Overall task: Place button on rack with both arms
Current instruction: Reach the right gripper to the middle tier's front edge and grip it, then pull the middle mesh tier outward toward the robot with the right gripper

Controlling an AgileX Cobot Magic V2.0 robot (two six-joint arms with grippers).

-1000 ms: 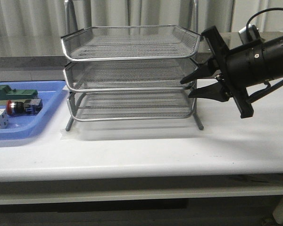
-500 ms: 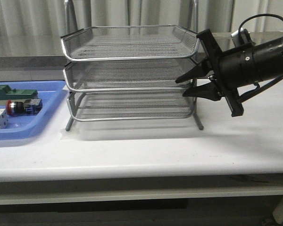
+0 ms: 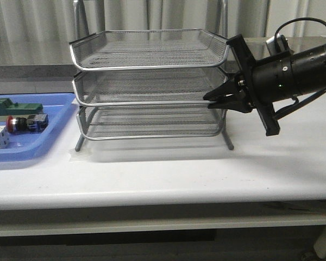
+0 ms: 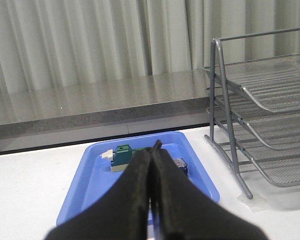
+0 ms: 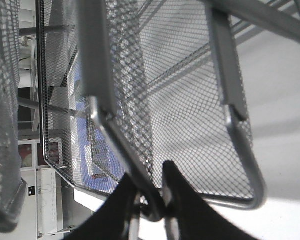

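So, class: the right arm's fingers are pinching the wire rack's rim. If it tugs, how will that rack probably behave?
The rack is probably light: thin wire mesh throughout. It may slide or tip rather than flex, since it stands tall on thin legs while the right gripper holds its middle tier's corner. The metal rim looks smooth, so the fingers could slip.

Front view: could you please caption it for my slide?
Right gripper shut on the rack's middle-tray rim; button in tray.

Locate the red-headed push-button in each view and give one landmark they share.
Front view: the red-headed push-button lies in the flat blue plastic tray, far left.
Left wrist view: not visible; the closed black fingers cover that tray area.
Right wrist view: cannot be made out.
Shared landmark: the silver wire-mesh rack.
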